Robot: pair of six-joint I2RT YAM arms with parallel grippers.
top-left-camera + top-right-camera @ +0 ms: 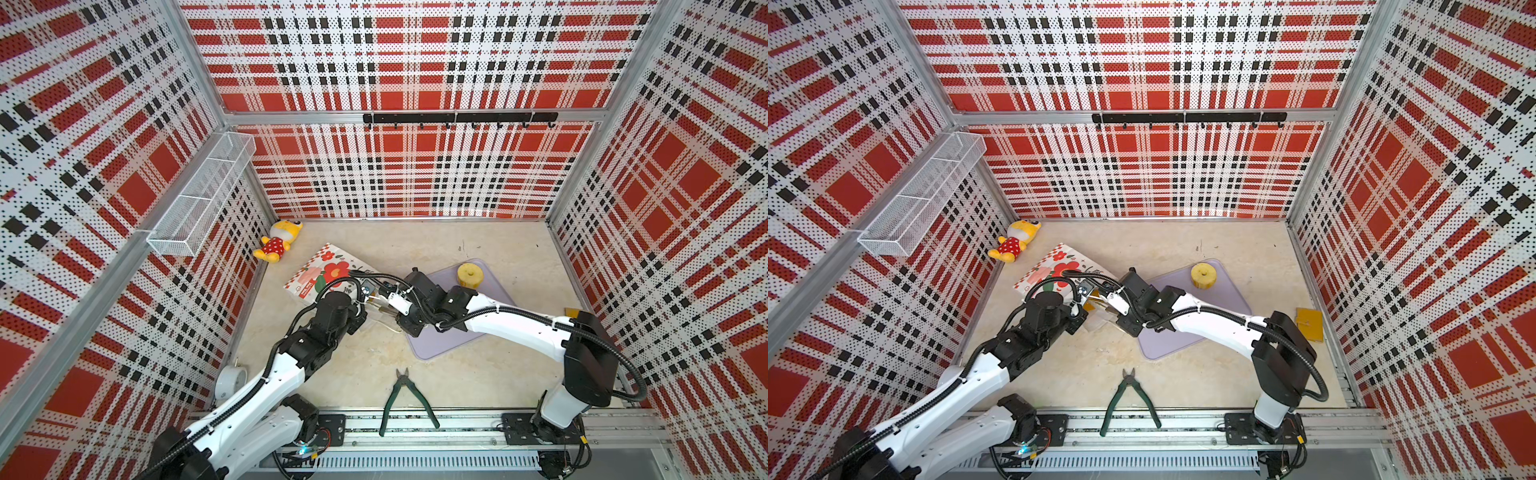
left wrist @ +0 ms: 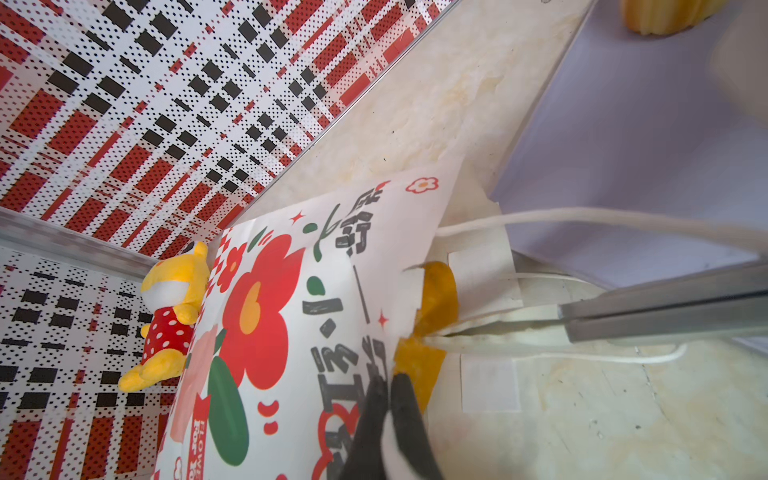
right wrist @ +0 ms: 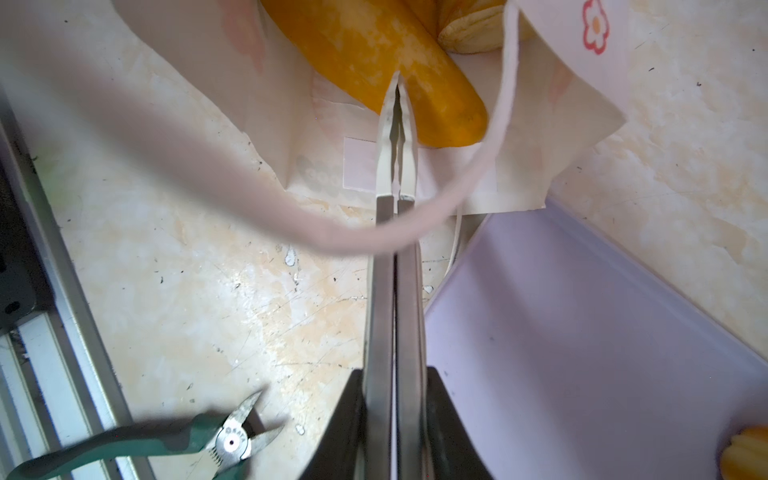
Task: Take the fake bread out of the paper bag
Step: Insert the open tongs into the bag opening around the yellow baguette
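plush doll: slumped in the far-left corner, just beside the closed end of the bag and no part of the job.
paper bag: lying flat on its side left of centre, flower print up, mouth turned near and right toward the tray.
left gripper: black fingers closed together, pinching the upper lip of the paper bag at the mouth and holding it up off the bread.
long loaf: inside the mouth of the bag, its rounded end poking out. Its long axis slants out toward the tray, so it lies straight ahead of the right arm's tips and crosswise to them.
paler ridged bread: tucked deeper in, behind the loaf.
right gripper: long metal fingers drawn together, tips pressed to the loaf's flank short of its end. Whether they have caught a fold of it or only rest there cannot be told. This is the nearer arm to the loaf and the one placed to draw it out to the right.
cord handle: looped across the metal fingers, likely to snag on a pull.
lilac tray: right of centre, just beside the bag's mouth.
fluted cake: on the tray's far end, out of the bag.
views: both top views hide the mouth under the two wrists. Both wrist views show tips on bread, and only the left wrist view shows the pinch on the lip.
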